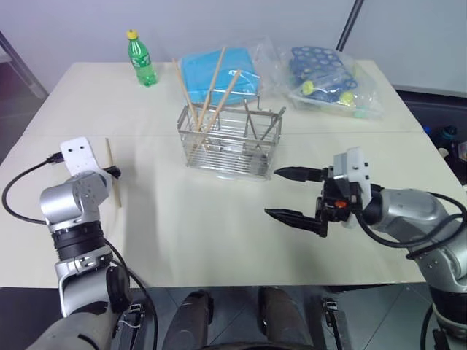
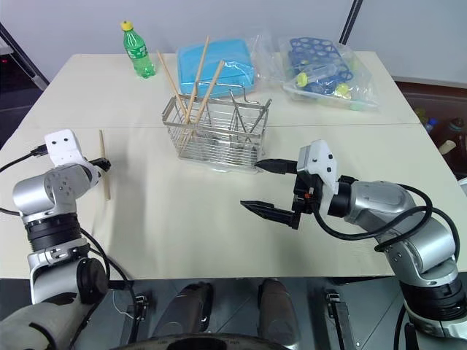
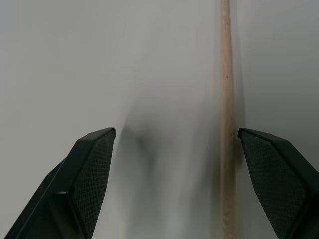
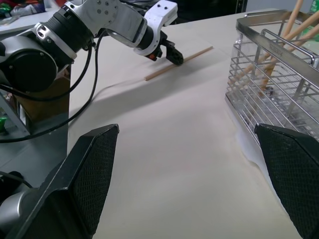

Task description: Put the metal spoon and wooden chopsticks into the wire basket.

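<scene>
Both arms reach over the cream tabletop; left fingers spread wide around one pale wooden chopstick, right fingers wide apart, empty.

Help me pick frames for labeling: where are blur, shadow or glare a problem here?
Left wrist view: the chopstick on the table is soft, and a smeared dark shadow lies between the open left gripper fingers. Right wrist view: the wire basket is sharp. Left eye view: even light, with glare on the plastic bags.

a lab-like test room: cream table, bagged props, grey floor tiles.
</scene>
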